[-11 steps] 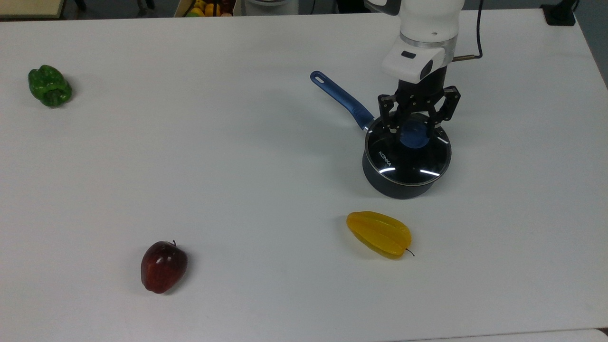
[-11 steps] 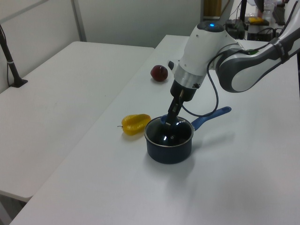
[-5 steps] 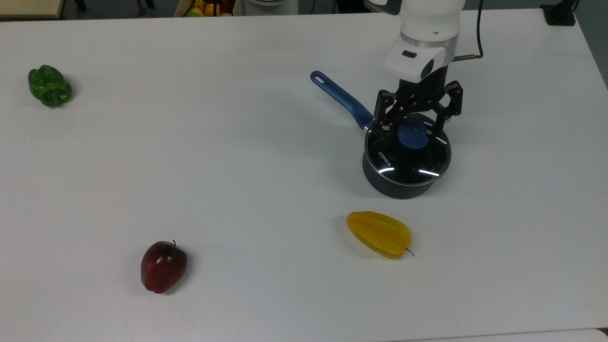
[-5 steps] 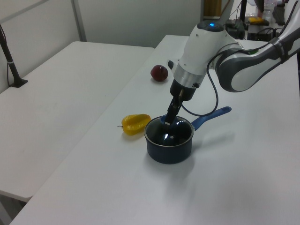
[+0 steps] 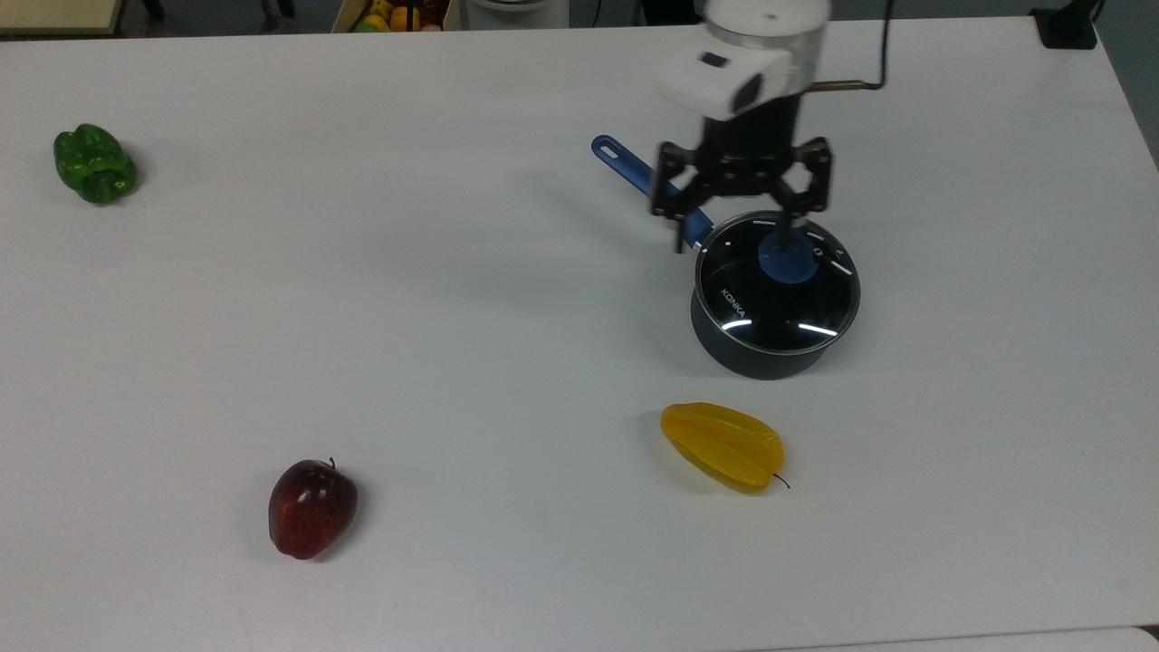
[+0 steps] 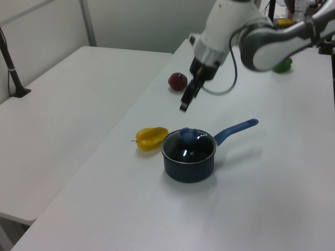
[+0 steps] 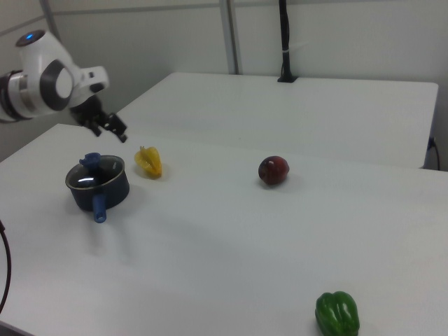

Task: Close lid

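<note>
Glass round lid [image 5: 776,292] seated on black pot [image 5: 759,349], spread-fingered gripper [image 5: 738,234] empty above.

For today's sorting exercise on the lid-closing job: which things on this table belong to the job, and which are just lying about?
Belong to the job:
- round clear glass lid with blue knob, sitting on the pot
- black pot with long blue handle
- robot's two-finger hand, open, raised above the pot

Just lying about:
- yellow starfruit
- dark red apple
- green bell pepper
</note>
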You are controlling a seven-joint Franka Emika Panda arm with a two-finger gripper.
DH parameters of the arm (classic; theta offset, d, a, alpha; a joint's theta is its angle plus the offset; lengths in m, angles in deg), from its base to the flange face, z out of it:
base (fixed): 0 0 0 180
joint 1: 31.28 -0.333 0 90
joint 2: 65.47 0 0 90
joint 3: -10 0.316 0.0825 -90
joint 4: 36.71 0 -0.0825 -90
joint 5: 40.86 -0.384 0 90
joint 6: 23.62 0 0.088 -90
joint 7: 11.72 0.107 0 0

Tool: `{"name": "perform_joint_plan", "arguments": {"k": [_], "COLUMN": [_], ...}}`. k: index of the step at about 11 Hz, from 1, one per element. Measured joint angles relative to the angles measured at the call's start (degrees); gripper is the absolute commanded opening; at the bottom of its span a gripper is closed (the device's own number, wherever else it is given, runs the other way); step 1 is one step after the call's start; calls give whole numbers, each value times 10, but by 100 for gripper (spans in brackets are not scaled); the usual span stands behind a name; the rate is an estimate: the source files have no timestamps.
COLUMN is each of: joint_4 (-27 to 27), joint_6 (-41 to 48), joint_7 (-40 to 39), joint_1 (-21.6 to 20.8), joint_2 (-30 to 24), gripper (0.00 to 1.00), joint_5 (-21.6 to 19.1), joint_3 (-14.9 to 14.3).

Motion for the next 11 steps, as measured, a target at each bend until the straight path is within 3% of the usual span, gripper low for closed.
{"name": "perform_joint_plan", "arguments": {"k": [5,9,11], "joint_4": [0,6,15], "joint_6": [171,356,391], "joint_7": [-109,-223,-235], "joint_1": [138,207,225], "joint_2": [-86,-155,-176], "gripper": [100,100,100], "joint_5": [0,-39,-41], "joint_3": [-2,-1,-1]}}
